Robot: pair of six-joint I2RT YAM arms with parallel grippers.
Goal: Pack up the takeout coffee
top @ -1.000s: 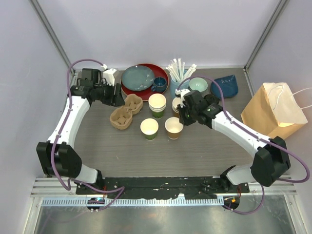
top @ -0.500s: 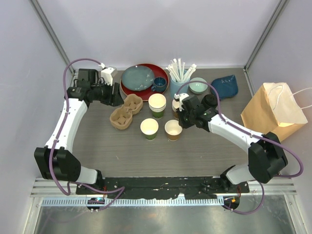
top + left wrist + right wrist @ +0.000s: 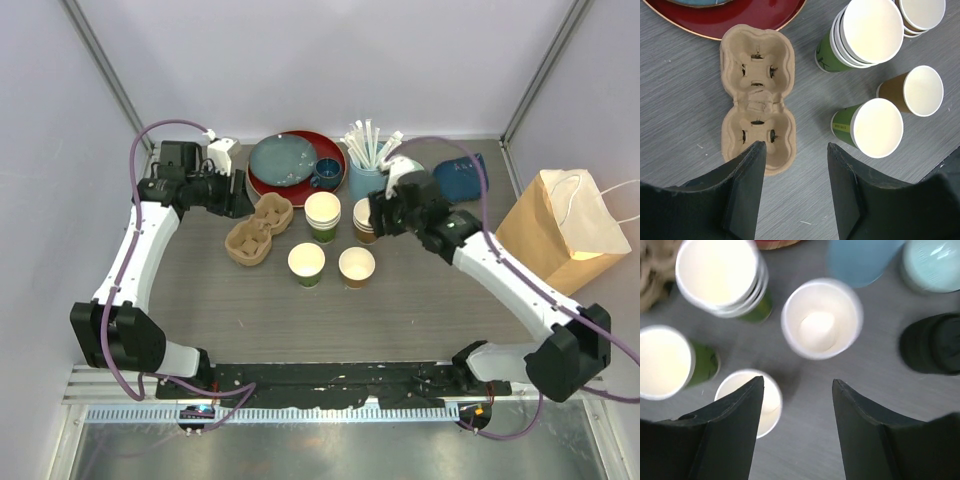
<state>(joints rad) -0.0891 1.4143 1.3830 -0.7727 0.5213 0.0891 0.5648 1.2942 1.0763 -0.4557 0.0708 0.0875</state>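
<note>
The grey table [image 3: 420, 300] carries a pulp cup carrier [image 3: 758, 100] left of centre, and everything here is placed from it. A brown paper bag [image 3: 560, 230] stands far to the carrier's right, at the table's edge. The left arm [image 3: 140, 250] runs up the side left of the carrier, elbow bent, its wrist turned in above it. In the wrist view the left gripper [image 3: 796, 147] hangs over the carrier's end farther from the red plate [image 3: 740, 20], fingers spread and empty. The right arm [image 3: 500, 270] slants in from the far right, forearm stretched toward the carrier. The right gripper [image 3: 797, 384] hovers above the brown cup stack [image 3: 921, 12], fingers parted and gripping nothing. A green cup stack [image 3: 322, 215] stands just right of the carrier, between it and the brown stack. The green cup [image 3: 306, 263] stands upright right of the carrier's near end, long axis vertical, open mouth facing up. The brown cup [image 3: 356, 266] stands just beside it on the side away from the carrier, likewise upright and mouth up.
</note>
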